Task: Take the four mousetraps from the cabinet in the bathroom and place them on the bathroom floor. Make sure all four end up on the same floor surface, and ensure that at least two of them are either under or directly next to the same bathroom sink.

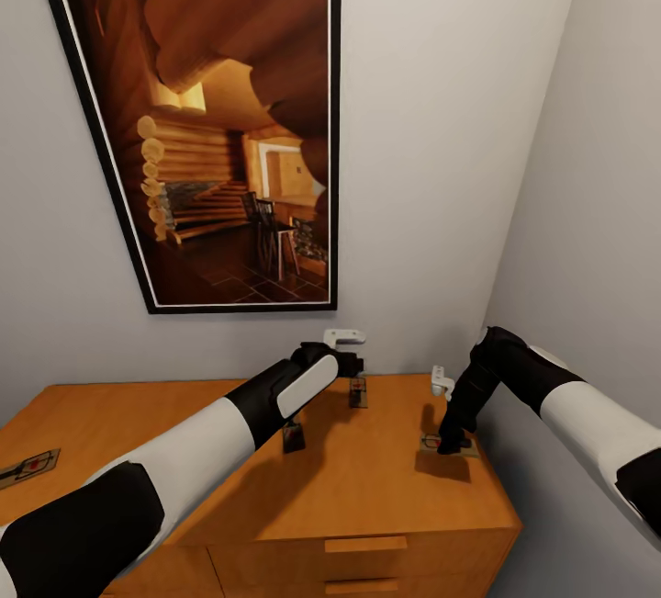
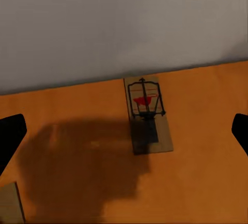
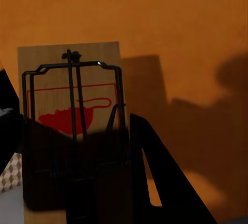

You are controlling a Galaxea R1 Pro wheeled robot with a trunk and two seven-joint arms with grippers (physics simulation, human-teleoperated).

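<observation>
A black-framed picture (image 1: 216, 134) of a log-cabin room hangs on the grey wall (image 1: 431, 120).

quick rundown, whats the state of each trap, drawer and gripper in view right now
mousetrap near the wall: flat on the cabinet top, untouched
mousetrap at the right edge: on the top, between the right gripper's fingers
mousetrap at the far left: flat on the top
top drawer: closed
left gripper: open, above the top
right gripper: down at its trap, grip unclear

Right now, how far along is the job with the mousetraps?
Nothing placed yet: all four traps lie on the cabinet top: one far left, two near the open left gripper, one at the right. In hand: the right gripper straddles that last trap; its grip is unclear. Left: moving all four to the floor, two by the sink.
</observation>
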